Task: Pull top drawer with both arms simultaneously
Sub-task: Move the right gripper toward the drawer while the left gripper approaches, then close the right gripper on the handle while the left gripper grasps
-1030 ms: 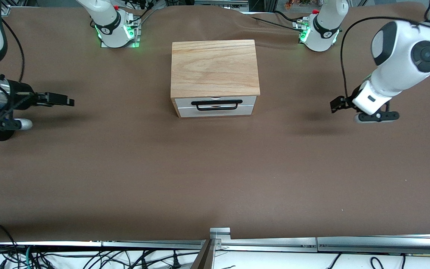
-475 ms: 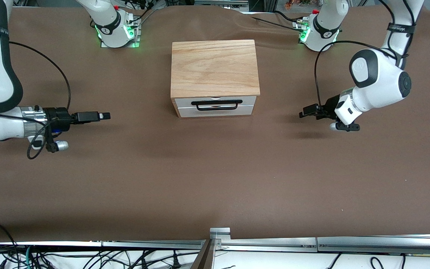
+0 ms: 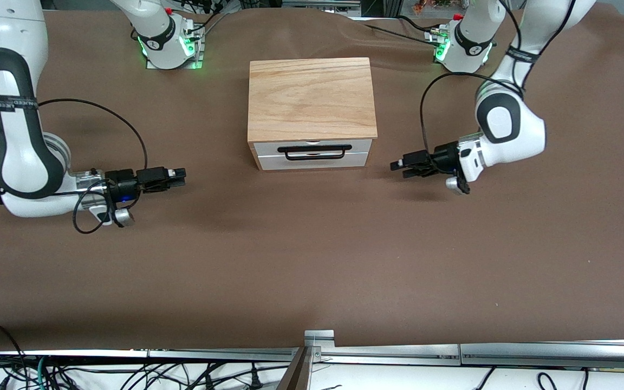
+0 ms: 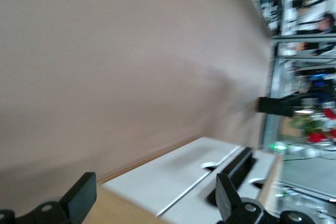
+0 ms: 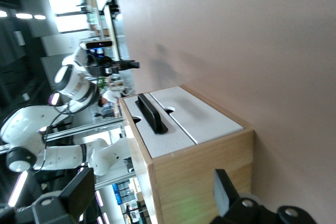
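While both sets of jaws stand wide and empty, the top drawer (image 3: 312, 147) sits shut between them, its handle (image 3: 314, 151) running gripper to gripper. The left gripper (image 3: 402, 164) looks nearer it than the right gripper (image 3: 177, 177).

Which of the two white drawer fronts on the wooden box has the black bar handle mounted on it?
The top drawer, the upper front just under the wooden lid, with a small notch in its top edge. The lower front shows no handle of its own.

Counted my side: two arms, two grippers — left gripper (image 3: 397, 164), right gripper (image 3: 181, 176). One wooden box (image 3: 311, 99), two white drawer fronts, one black handle (image 3: 314, 151).
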Controlling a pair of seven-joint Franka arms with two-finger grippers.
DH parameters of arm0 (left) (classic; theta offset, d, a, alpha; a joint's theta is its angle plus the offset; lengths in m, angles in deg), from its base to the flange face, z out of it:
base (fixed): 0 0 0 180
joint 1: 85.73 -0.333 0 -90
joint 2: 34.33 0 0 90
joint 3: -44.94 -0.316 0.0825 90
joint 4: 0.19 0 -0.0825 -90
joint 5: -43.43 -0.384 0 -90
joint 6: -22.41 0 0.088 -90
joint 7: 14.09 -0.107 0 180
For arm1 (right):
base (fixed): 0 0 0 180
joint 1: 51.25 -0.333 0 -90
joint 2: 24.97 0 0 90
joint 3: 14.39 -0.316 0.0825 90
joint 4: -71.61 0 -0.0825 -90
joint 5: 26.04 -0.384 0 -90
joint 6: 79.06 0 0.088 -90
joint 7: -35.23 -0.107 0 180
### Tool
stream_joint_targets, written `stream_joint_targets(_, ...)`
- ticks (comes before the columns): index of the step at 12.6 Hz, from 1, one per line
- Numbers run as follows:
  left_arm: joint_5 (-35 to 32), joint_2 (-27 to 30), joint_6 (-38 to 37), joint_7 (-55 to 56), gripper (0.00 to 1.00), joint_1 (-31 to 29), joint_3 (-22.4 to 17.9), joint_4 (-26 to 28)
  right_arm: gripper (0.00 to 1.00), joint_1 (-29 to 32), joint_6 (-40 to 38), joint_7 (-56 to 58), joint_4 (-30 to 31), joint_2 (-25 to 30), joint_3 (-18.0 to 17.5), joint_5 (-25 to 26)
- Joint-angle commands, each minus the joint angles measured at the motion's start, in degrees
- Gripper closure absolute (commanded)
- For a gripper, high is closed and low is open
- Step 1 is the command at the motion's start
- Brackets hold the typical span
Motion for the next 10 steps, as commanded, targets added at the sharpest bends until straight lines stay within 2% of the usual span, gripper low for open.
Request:
stream_joint_targets(1,11.8,-4.6,-5.1,-13.4,0.0,-0.8,1.3,-1.3,0.0,-0.1,1.4,5.5,4.5,1.4,-0.2,-4.8)
stream_joint_targets(2,14.9,-5.7,-7.6,-17.0,0.03,-0.7,1.3,-1.7,0.0,-1.1,2.6,8.6,6.0,1.3,-0.2,-6.5)
stream_joint_targets(4,19.5,-7.0,-12.7,-20.7,0.07,-0.5,1.3,-1.8,0.0,-4.0,3.9,13.9,8.5,0.4,-0.2,-13.6)
stream_joint_targets(6,24.4,-9.9,-15.9,-28.9,0.13,0.7,1.5,-1.7,0.0,-8.0,6.9,16.6,9.7,0.4,-0.2,-19.5)
stream_joint_targets(8,26.9,-12.0,-16.4,-35.7,0.26,1.4,2.6,-1.8,0.0,-11.7,8.5,20.7,10.7,-1.1,-0.2,-26.2)
stream_joint_targets(10,27.2,-13.3,-16.4,-40.1,0.34,1.9,2.9,-1.7,0.0,-14.5,8.6,23.5,11.4,-2.8,-0.2,-30.5)
